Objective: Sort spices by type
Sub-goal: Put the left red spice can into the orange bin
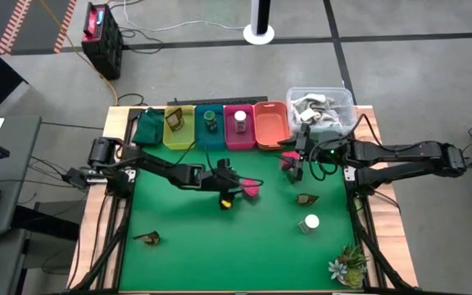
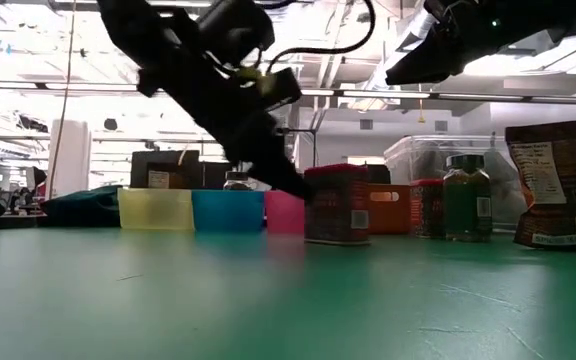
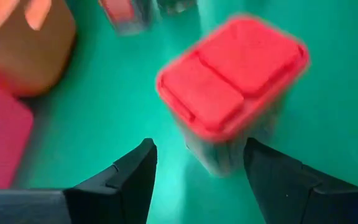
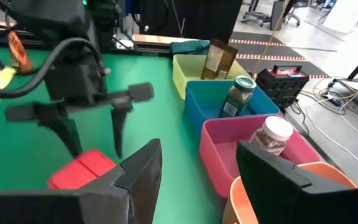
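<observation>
High view: yellow bin (image 1: pixel 179 135) holds 1 packet (image 1: pixel 175 120); left claw (image 1: pixel 238 190) open around red block (image 1: pixel 251 188).

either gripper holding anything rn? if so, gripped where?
Nothing held. Left gripper is open, fingers straddling the red-lidded spice block without closing. Right gripper is open and empty near the bins.

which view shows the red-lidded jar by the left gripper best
The left wrist view: the red-lidded jar fills it, between open fingers. High view shows a pink patch; low view its side; right wrist only its lid.

Grey concrete floor (image 1: pixel 400 82), white round pedestal base (image 1: pixel 259 34), black crate (image 1: pixel 102 37), bright ceiling lights (image 2: pixel 28 60)
</observation>
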`<action>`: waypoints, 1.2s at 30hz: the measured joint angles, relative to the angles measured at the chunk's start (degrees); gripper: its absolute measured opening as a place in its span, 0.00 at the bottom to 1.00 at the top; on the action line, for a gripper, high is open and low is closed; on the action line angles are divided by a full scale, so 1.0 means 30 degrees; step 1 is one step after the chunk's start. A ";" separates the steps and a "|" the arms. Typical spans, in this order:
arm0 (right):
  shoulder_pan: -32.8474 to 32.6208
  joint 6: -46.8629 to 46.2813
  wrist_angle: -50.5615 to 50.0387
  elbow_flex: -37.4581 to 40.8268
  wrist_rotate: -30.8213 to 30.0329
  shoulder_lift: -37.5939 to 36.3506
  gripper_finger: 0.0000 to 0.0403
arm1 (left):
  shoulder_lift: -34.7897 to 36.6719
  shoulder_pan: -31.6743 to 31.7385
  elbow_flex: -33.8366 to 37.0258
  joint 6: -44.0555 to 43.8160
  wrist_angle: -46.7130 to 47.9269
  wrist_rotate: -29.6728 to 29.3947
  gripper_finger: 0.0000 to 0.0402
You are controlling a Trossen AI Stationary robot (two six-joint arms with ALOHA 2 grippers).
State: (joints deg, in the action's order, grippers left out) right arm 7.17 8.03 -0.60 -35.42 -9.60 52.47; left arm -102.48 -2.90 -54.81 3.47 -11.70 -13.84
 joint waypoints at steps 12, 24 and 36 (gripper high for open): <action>-0.1141 -0.0852 0.0066 0.0000 -0.0575 0.0633 0.58 | 0.3553 0.0481 0.0009 0.1739 0.1569 -0.1517 0.57; -0.4707 -0.2556 -0.2325 -0.4064 -0.5127 0.6889 0.58 | 0.8500 0.0639 0.1497 0.2985 0.2882 -0.3007 0.54; -0.6162 -0.6587 -0.6802 -0.8334 -0.5249 1.1604 0.86 | 1.2211 0.1624 0.4464 0.5526 -0.3366 -0.3068 0.52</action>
State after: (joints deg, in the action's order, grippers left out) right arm -11.32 -11.73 -21.01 -60.42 -25.35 87.28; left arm -65.85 1.98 -41.42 20.05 -21.79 -23.05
